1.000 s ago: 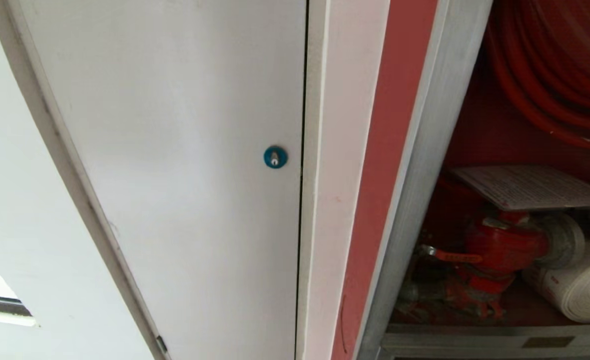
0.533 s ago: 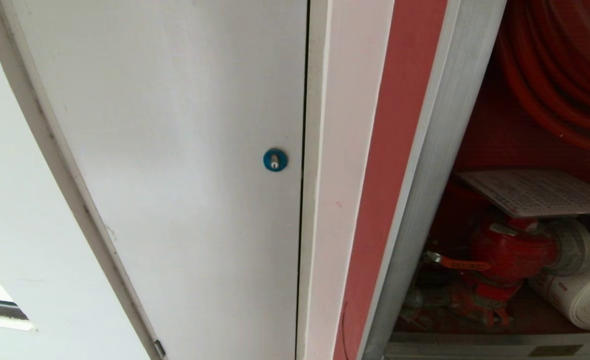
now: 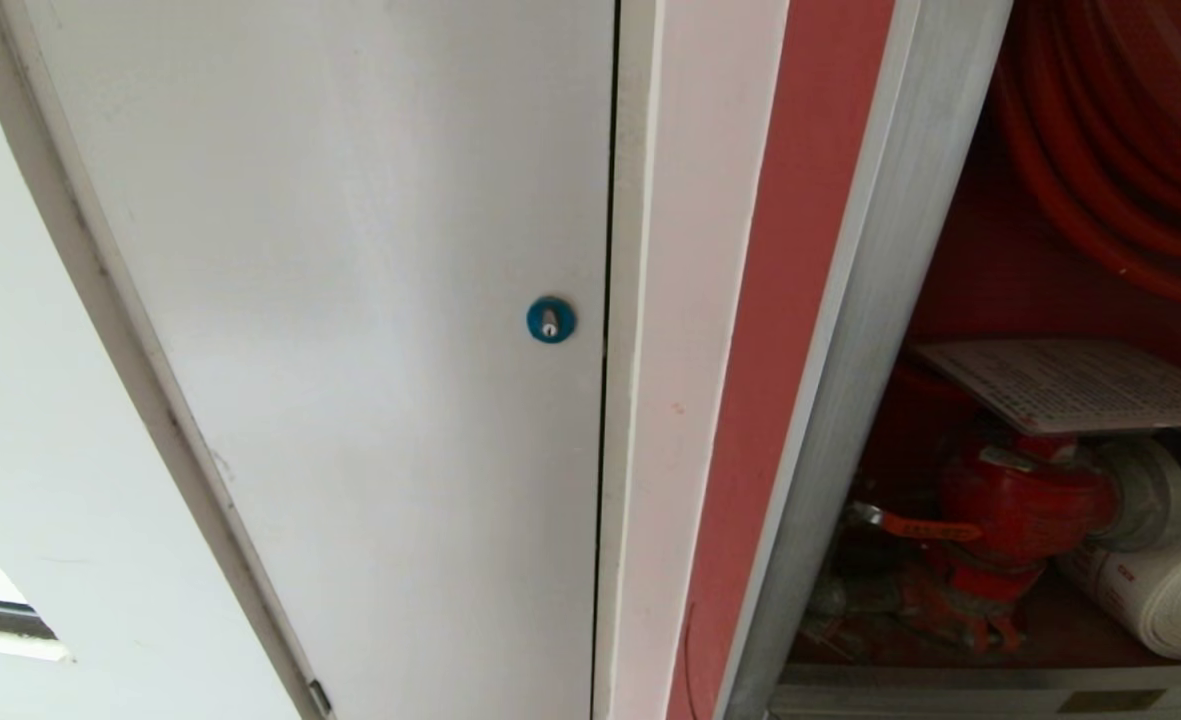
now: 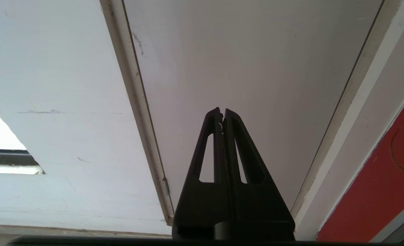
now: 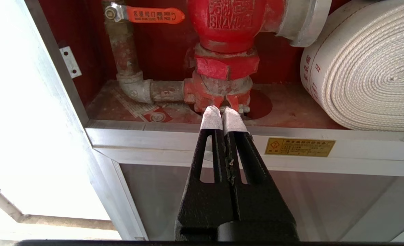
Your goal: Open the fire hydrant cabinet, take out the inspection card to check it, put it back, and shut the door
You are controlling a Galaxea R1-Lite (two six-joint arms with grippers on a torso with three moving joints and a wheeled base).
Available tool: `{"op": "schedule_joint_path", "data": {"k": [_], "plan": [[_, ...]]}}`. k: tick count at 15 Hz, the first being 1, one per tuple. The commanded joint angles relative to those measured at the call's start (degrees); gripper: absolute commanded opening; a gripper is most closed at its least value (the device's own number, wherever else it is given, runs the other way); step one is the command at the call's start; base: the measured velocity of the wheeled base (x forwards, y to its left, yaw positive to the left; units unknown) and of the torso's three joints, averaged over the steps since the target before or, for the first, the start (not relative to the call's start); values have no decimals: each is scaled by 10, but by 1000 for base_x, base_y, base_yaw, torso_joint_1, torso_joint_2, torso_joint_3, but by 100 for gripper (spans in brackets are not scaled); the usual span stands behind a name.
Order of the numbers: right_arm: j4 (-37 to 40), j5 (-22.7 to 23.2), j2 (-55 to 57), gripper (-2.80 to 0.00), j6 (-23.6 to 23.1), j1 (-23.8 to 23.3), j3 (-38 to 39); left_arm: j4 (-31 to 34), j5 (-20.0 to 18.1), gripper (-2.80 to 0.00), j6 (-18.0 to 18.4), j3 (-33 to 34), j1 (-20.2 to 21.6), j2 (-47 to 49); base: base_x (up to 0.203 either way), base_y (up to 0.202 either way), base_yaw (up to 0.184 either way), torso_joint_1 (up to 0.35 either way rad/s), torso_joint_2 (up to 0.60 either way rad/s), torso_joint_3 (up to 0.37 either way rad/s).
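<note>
Atop the red hydrant valve (image 3: 1025, 500) inside the open brushed-silver fire hydrant cabinet (image 3: 850, 330), the whitish grid-printed inspection card (image 3: 1070, 385) is lying within reach, while the right gripper (image 5: 222, 114) and left gripper (image 4: 222, 112) are hanging pressed together, empty.

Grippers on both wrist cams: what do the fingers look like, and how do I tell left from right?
Both are black, tapered two-finger grippers with long triangular cut-outs in each finger. The right gripper has whitish tape wrapped round its fingertips; the left gripper has bare black tips. No cables or markings show.
</note>
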Motion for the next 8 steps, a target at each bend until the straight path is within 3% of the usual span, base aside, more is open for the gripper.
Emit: {"op": "schedule_joint_path", "data": {"k": [1,8], "plan": [[-1,0,0,-280,0,0,0,0,0,-280,0,4,0,0,0,0,0,0,0,0],[-1,0,0,-280,-3,0,0,0,0,-280,0,4,0,0,0,0,0,0,0,0]]}}
